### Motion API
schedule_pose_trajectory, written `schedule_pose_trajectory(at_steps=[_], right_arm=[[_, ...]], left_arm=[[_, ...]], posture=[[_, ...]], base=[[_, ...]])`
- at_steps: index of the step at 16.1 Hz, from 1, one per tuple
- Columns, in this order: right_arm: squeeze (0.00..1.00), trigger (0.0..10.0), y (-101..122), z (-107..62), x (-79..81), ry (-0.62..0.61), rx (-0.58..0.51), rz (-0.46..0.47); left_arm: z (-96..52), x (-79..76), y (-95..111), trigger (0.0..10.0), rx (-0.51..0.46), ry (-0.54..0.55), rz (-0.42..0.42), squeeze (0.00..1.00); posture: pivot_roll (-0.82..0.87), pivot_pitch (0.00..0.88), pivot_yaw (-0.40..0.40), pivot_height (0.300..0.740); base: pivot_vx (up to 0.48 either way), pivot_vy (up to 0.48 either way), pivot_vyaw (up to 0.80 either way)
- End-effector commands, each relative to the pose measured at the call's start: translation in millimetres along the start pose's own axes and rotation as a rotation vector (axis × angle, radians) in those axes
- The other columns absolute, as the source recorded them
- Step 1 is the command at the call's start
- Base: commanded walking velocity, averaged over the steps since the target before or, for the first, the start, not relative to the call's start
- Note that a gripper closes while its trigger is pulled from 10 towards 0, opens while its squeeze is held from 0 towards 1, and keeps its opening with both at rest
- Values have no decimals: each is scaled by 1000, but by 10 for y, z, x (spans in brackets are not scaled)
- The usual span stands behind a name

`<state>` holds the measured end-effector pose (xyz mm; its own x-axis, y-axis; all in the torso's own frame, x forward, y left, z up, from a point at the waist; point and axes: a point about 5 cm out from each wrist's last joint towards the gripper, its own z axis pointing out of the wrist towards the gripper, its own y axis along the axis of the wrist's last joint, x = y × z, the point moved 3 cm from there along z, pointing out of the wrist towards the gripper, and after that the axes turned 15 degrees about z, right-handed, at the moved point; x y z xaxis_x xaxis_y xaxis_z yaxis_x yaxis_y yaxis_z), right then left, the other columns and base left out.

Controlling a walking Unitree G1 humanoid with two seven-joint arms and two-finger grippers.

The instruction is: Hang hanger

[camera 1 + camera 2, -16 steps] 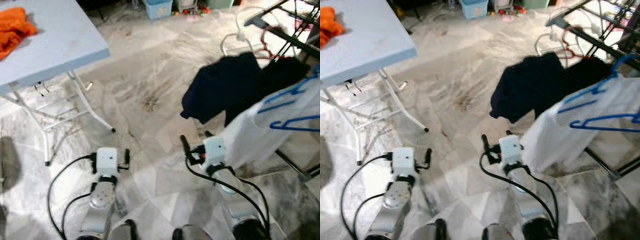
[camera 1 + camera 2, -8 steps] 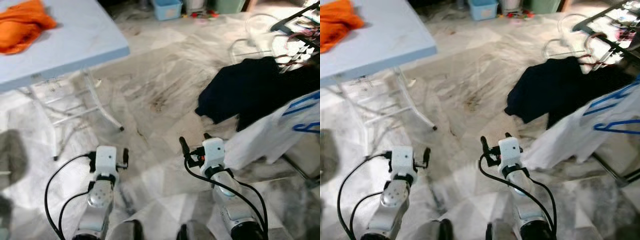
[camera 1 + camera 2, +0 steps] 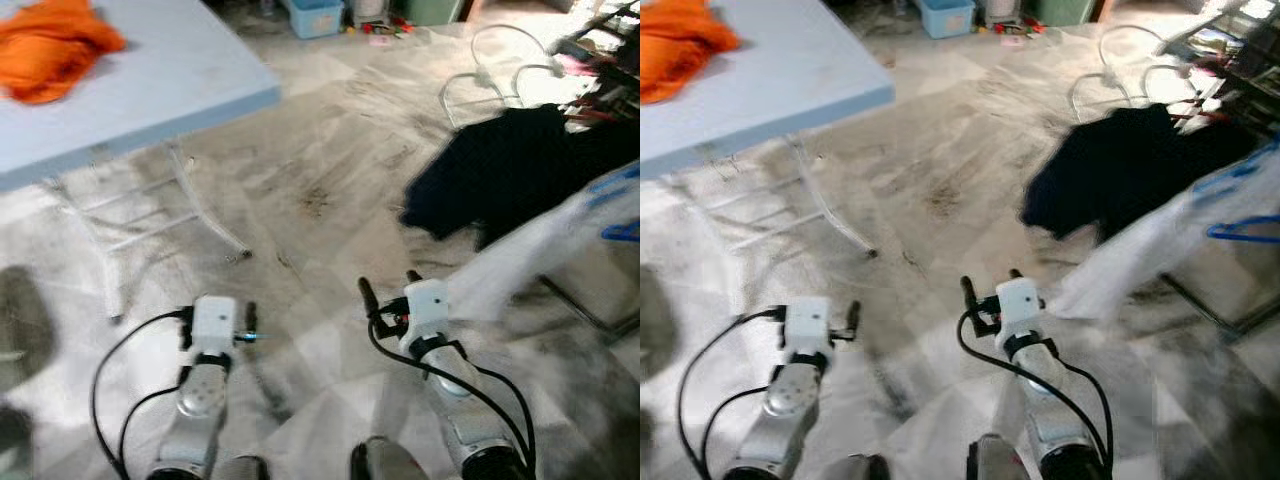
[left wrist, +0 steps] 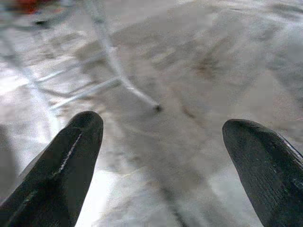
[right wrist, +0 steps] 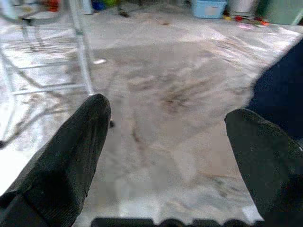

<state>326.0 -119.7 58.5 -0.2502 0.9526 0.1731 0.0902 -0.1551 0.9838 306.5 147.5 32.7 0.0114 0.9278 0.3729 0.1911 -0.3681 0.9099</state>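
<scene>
A white tubular frame stands on the floor by the drying rack [image 3: 1230, 30] at the far right. The rack carries a dark navy garment [image 3: 500, 170] and a white garment [image 3: 540, 260] on a blue hanger [image 3: 1245, 230]. Both arms are held low over the marble floor, well short of the rack. My left gripper [image 3: 218, 305] is open with nothing between its fingers [image 4: 71, 156]. My right gripper [image 3: 388, 282] is also open and empty, with its fingers [image 5: 71, 146] spread, just left of the white garment's hem.
A light blue folding table [image 3: 150, 90] with an orange cloth [image 3: 55, 35] stands at the left, and its white legs [image 3: 200, 210] reach onto the floor. A blue bin [image 3: 315, 15] sits at the far wall. A rack leg [image 3: 585, 310] runs along the floor at the right.
The whole picture has shifted and blurred: the table now reaches further right and the rack sits nearer the right edge, so the camera moved. Both grippers keep their pose and stay open.
</scene>
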Motion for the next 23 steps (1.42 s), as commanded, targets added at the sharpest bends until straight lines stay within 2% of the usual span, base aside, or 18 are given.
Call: schedule_pose_trajectory(at_steps=[1, 4, 11, 15, 23], right_arm=[[0, 10000, -46, -56, -118, -30, 24, -4], [0, 10000, -55, -58, -101, -27, 26, 0], [0, 10000, -38, -53, -120, -24, 20, -5], [0, 10000, -16, -51, -155, -31, 16, -12], [0, 10000, -73, -74, -109, -18, 31, -5]], left_arm=[[-33, -80, -28, 10000, 14, -14, -2, 0], [-30, -45, -55, 10000, 20, -6, 10, 0], [-3, -81, -33, 10000, 18, -10, 10, 0], [16, -101, -16, 10000, 15, -16, 5, 0], [-6, -82, -61, 10000, 24, -15, 14, 0]], posture=[[-136, 217, -21, 740], [-129, 222, -16, 740], [-136, 215, -17, 740], [-141, 213, -23, 740], [-124, 219, -32, 740]], base=[[0, 476, 0], [0, 476, 0], [0, 477, 673], [0, 480, 0], [0, 480, 0]])
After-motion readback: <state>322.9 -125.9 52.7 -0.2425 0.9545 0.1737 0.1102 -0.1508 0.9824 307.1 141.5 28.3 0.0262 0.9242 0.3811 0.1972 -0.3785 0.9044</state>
